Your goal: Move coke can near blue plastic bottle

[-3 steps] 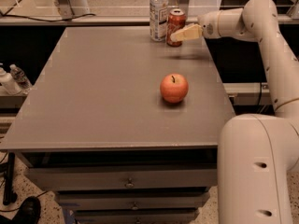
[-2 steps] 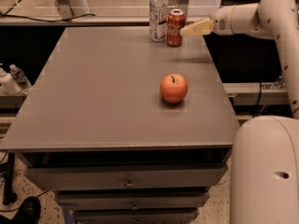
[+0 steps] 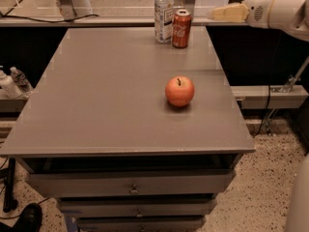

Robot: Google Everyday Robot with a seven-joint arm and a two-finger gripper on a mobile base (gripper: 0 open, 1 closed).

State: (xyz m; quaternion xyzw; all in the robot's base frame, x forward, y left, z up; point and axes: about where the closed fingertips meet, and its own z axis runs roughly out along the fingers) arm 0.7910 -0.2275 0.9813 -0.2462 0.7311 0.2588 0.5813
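- Standing upright near the far right corner of the desk [image 3: 106,95], the coke can [image 3: 181,28] is just beside the blue plastic bottle [image 3: 164,16], on the side nearer the right edge. They are so close that I cannot tell whether they touch.
- The blue plastic bottle is also upright, close to the far edge. It is taller than the can and has a white cap and a white label with dark print.
- The gripper [image 3: 217,13] hangs in the air past the right edge of the desk, level with the far right corner. It points toward the can but is apart from it.
- The gripper grasps nothing, and I cannot tell whether it is parted or closed.
- The white arm [image 3: 280,11] runs from the gripper out toward the right.
- An apple [image 3: 179,91] rests on the desk with its stem up. It is nearer the right edge than the left and well apart from the can and the bottle.
- The desk top is flat and grey. Drawers [image 3: 130,182] sit below its near edge, and the top one carries a small knob.
- Off the left edge, small bottles [image 3: 9,83] stand on a lower ledge.
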